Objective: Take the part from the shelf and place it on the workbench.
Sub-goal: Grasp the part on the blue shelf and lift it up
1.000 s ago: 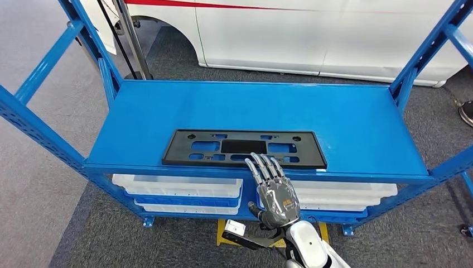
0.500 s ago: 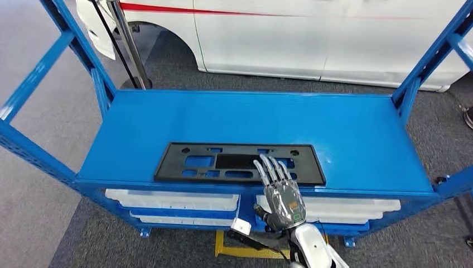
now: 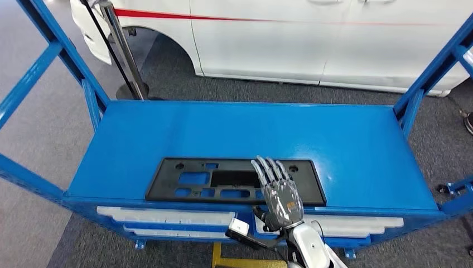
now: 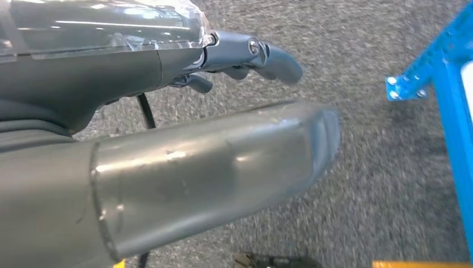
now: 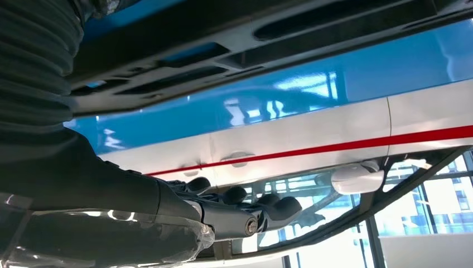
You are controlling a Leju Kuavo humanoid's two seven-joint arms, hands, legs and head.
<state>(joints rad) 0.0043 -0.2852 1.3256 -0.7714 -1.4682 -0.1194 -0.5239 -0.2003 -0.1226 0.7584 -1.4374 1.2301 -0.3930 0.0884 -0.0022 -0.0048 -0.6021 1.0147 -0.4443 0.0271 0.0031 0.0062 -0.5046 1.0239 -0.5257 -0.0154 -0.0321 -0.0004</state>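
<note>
The part is a flat black rectangular frame with several cut-outs. It lies along the front edge of the blue shelf top. My right hand comes up from below the shelf edge and lies over the part's right end, palm down, fingers straight and spread, holding nothing. In the right wrist view the part runs just beyond my right hand, whose fingers point past it toward the car. My left hand hangs over grey carpet with its thumb and fingers extended and nothing in them.
A white car with a red stripe stands close behind the shelf. White bins sit on the level below. Blue uprights rise at both shelf ends. A black pole stand is at the back left.
The whole picture has shifted: the camera came closer, and the shelf now sits lower in the frame. My right hand has reached a little farther over the part's right end.
</note>
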